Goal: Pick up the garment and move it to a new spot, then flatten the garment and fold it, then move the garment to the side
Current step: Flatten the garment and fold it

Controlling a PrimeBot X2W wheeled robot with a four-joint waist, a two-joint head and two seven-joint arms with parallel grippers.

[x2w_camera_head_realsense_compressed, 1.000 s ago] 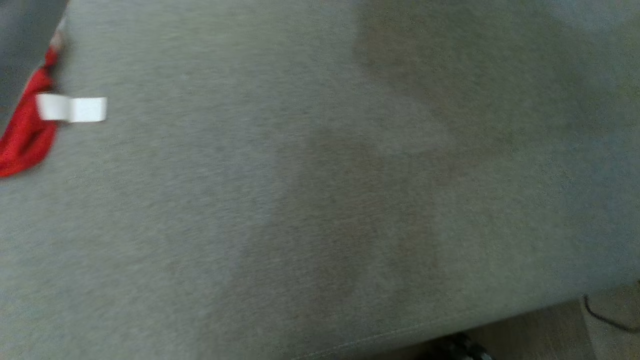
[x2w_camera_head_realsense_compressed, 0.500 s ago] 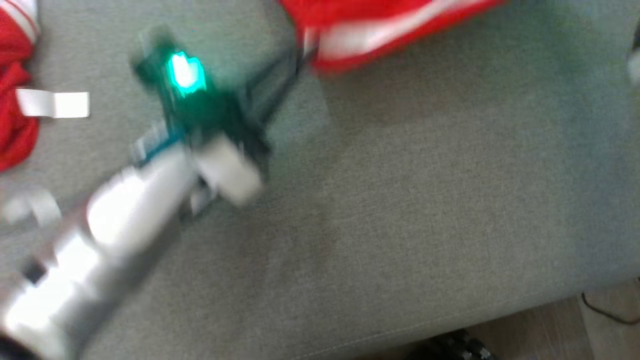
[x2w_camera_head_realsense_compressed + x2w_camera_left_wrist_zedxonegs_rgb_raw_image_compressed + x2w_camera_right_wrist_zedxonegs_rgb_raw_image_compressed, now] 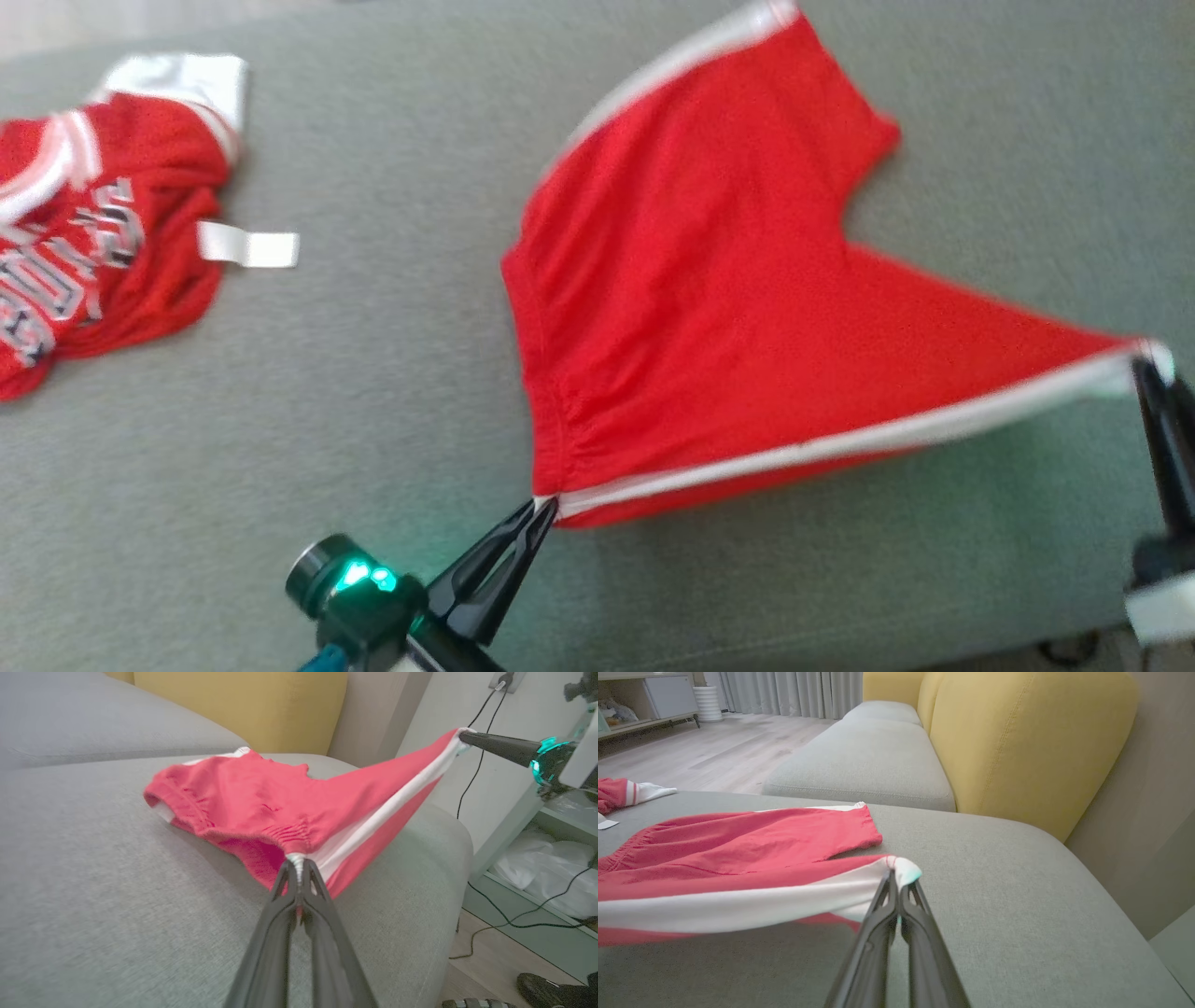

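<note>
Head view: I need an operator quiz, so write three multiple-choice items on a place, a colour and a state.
1. Where does the crumpled jersey lie in the head view?
A. left of the shorts, on the couch
B. on top of the shorts
C. on the floor
2. What colour is the stripe along the shorts' stretched edge?
A. blue
B. white
C. black
3. How are the shorts held?
A. untouched
B. by one gripper
C. by both grippers
Answers:
1 A: it lies apart, at that view's left.
2 B: the band between the grippers is white.
3 C: the left gripper and right gripper are each shut on a corner.
</note>
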